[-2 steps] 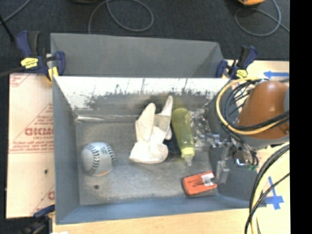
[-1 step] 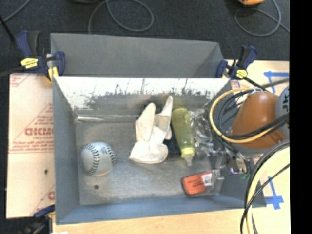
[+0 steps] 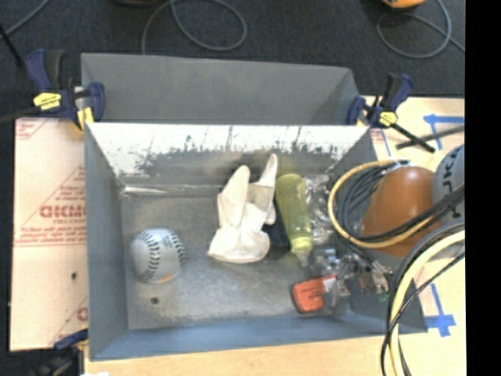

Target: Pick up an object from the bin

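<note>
1. I see the hand (image 3: 338, 282) low in the bin (image 3: 106, 233); its grip I cannot tell.
2. A small orange-red object (image 3: 308, 296) lies just beside the hand.
3. A green bottle (image 3: 291, 210) lies near the hand, and a baseball (image 3: 156, 254) well apart from it.

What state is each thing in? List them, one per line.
Baseball: alone on the bin floor, left.
Glove: crumpled, in the middle.
Bottle: on its side, right of the glove.
Orange thing: on the floor by the gripper.
Gripper: low in the bin, right side.

Grey bin (image 3: 196, 300) holds baseball (image 3: 156, 254), white cloth (image 3: 241, 224), green bottle (image 3: 292, 208).
</note>
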Robot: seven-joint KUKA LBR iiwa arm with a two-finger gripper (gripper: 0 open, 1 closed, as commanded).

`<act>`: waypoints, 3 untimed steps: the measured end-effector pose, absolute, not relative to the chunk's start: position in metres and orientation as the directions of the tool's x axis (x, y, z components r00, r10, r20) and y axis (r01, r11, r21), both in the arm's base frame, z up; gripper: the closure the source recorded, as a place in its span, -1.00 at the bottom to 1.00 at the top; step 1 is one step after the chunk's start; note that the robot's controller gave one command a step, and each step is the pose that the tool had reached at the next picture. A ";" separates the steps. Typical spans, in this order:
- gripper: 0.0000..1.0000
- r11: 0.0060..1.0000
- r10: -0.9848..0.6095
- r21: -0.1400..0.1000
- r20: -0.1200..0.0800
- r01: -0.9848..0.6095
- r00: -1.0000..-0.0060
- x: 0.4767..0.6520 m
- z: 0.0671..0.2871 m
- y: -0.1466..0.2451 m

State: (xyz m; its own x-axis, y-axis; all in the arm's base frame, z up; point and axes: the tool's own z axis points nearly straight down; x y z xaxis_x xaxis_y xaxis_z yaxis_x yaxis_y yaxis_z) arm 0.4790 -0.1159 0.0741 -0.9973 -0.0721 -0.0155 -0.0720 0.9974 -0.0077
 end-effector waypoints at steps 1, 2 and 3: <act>1.00 0.997 -0.072 -0.008 -0.016 -0.072 -0.997 0.479 0.074 -0.116; 1.00 0.895 -0.445 -0.030 -0.028 -0.445 -0.895 0.486 0.076 -0.090; 1.00 0.893 -0.449 -0.031 -0.028 -0.448 -0.893 0.486 0.076 -0.090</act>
